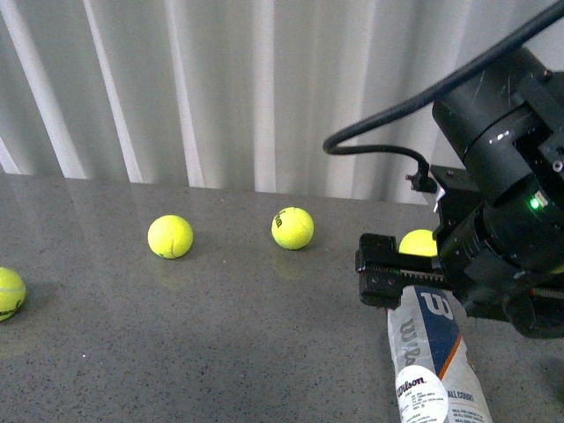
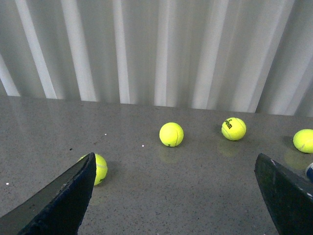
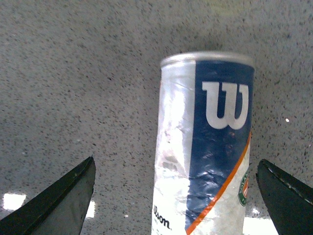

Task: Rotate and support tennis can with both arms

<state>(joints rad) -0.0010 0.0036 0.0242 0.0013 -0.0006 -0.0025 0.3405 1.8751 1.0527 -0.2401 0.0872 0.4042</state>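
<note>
The tennis can (image 1: 436, 361) is seen lying on its side on the grey speckled worktop (image 1: 220, 335), at the near right of the front view, with its silver rim turned away from the robot. The right arm (image 1: 502, 167), with a small green light lit, is held over that rim end. In the right wrist view the right end effector (image 3: 173, 205) is shown with its 2 fingers (image 3: 58, 200) spread wide apart. The can lies between them and is touched by neither.

The left end effector (image 2: 176, 205) is likewise held wide apart, above bare worktop, and nothing is gripped by it. A small blue and white patch at the edge of the left wrist view is possibly the can, but this cannot be made out.

4 tennis balls (image 1: 170, 236) are scattered on the worktop. 1 of them (image 1: 419, 242) is partly hidden behind the right arm, just beyond the can. A white pleated curtain (image 1: 220, 88) is hung behind.
</note>
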